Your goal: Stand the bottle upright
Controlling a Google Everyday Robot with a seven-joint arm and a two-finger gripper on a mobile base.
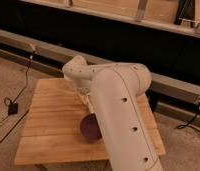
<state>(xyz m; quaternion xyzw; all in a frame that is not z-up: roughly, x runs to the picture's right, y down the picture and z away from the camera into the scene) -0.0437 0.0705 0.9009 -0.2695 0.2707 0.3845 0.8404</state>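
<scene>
My white arm (118, 115) reaches over the wooden table (48, 125) from the lower right. Its wrist (77, 74) is bent above the table's middle. My gripper (86, 100) hangs below the wrist, mostly hidden by the arm, just behind and above a dark purple bowl (89, 128). The pale cream bottle is not visible; it may be hidden behind the arm or the gripper.
The table's front edge (58, 156) is near the bottom of the view. A black cable and plug (13, 107) lie on the floor at the left. A long metal rail (43, 50) and a dark wall run behind the table.
</scene>
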